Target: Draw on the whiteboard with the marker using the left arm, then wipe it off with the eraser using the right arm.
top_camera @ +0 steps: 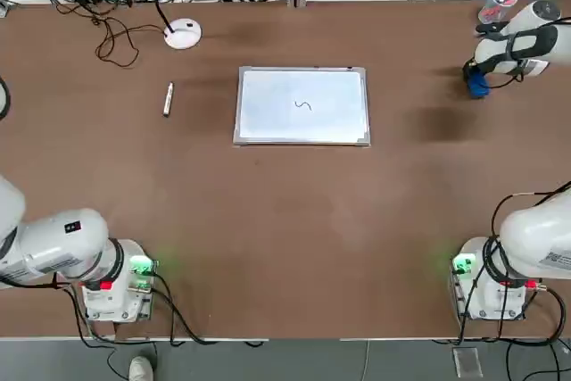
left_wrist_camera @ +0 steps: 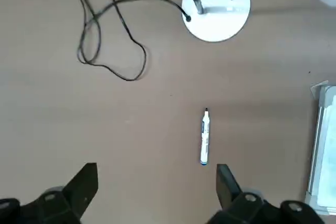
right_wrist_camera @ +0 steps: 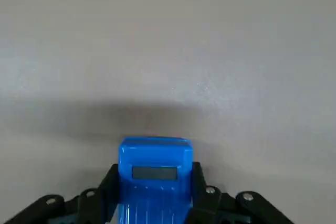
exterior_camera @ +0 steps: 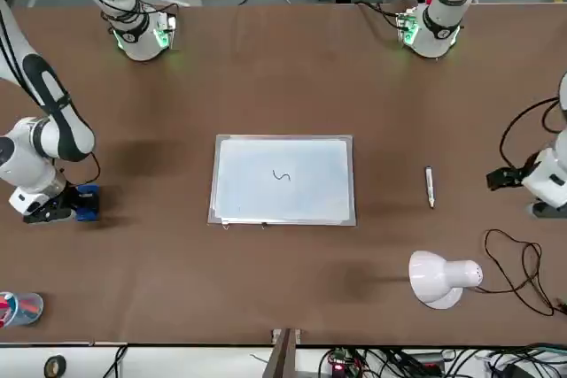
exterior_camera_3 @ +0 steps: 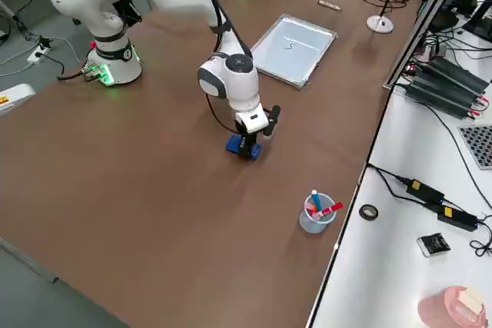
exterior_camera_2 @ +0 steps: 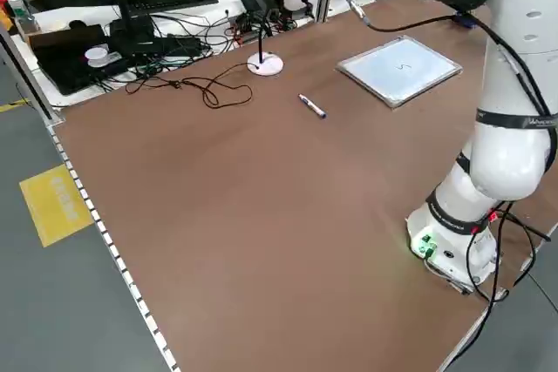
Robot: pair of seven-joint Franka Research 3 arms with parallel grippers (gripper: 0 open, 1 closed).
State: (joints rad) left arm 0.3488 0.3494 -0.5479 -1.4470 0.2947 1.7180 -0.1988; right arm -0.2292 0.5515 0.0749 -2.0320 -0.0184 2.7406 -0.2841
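Observation:
The whiteboard (top_camera: 268,118) lies flat mid-table with a small black squiggle (top_camera: 303,106) on it; it also shows in the front view (exterior_camera: 310,192). To its left lies the marker (top_camera: 168,100) (left_wrist_camera: 204,137), alone on the table. My left gripper (left_wrist_camera: 156,179) hangs open above the table to the left of the marker, holding nothing. At the table's far right, my right gripper (right_wrist_camera: 154,177) (exterior_camera_3: 247,142) is down at the table, shut on the blue eraser (top_camera: 478,86) (right_wrist_camera: 155,166) (exterior_camera: 86,202).
A white desk lamp with a round base (top_camera: 183,34) and a looped black cable (top_camera: 116,42) sits behind the marker. A clear cup (exterior_camera_3: 315,213) with red items stands near the far right corner, beyond the eraser. Both arm bases (top_camera: 116,287) (top_camera: 486,287) stand at the near edge.

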